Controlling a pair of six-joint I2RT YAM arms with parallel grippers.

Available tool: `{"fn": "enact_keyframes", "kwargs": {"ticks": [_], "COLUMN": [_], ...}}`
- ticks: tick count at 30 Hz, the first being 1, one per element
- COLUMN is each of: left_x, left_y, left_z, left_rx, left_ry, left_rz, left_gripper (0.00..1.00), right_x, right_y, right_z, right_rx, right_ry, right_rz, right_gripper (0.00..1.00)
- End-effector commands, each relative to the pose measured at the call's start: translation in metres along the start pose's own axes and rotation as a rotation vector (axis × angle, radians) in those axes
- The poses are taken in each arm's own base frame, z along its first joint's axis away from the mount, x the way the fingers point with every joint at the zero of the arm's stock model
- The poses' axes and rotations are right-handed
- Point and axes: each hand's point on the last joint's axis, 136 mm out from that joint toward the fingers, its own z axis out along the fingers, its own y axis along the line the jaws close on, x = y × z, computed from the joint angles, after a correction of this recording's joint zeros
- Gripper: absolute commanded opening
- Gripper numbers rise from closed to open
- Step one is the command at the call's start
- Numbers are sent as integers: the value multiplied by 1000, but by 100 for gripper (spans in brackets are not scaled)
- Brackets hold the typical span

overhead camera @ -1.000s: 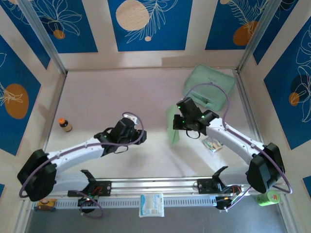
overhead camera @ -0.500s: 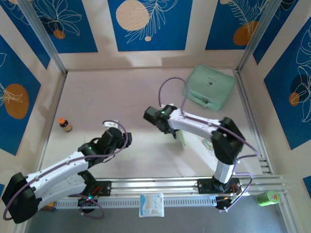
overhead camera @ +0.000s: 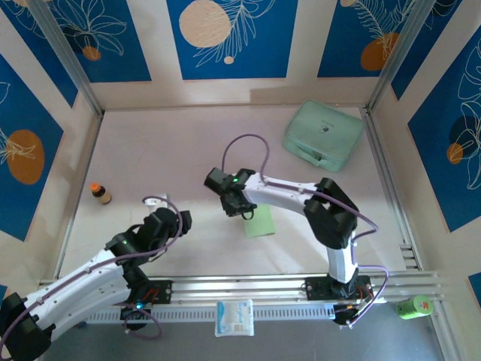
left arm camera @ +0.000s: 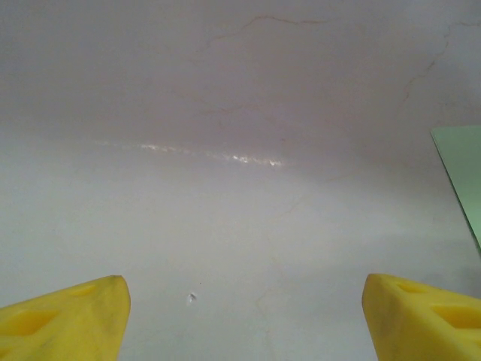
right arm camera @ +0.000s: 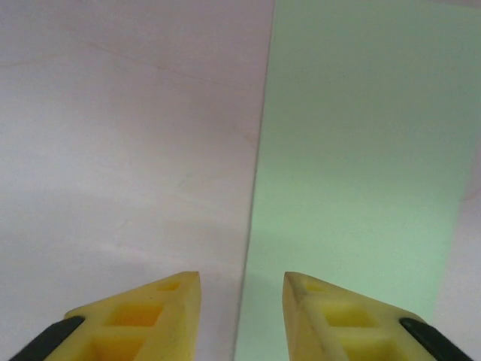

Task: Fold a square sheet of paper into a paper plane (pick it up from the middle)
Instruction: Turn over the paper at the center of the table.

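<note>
Right wrist: paper sheet [right arm camera: 353,150] flat; pale green, straight-edged.

Your light-green sheet of paper [overhead camera: 260,223] lies flat on the table [overhead camera: 150,150]
You see it near the table's middle, toward the near edge; plain, smooth, straight-edged; longer than wide, its long sides running away from you.

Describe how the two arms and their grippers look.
Both arms, left arm and right arm, have white links with black joints, each trailed by a looping purple cable. The left gripper and right gripper carry yellow wedge-shaped fingers with hollow recesses.
</note>
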Motion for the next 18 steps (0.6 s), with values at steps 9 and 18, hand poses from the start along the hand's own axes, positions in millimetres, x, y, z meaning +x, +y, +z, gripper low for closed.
{"fn": "enact_keyframes", "kwargs": {"ticks": [9, 18], "left_x": [25, 58], "left_y": [-66, -152], "left_z": [32, 66], "left_rx": [218, 457], "left_ry": [213, 522], "left_rz": [70, 67], "left_gripper": [61, 43], "right_x": [10, 9], "right_y": [-49, -71], "right_z": [-13, 13], "right_rx": [-653, -757], "right_ry": [-17, 26], "right_rz": [388, 489], "right_gripper": [27, 10]}}
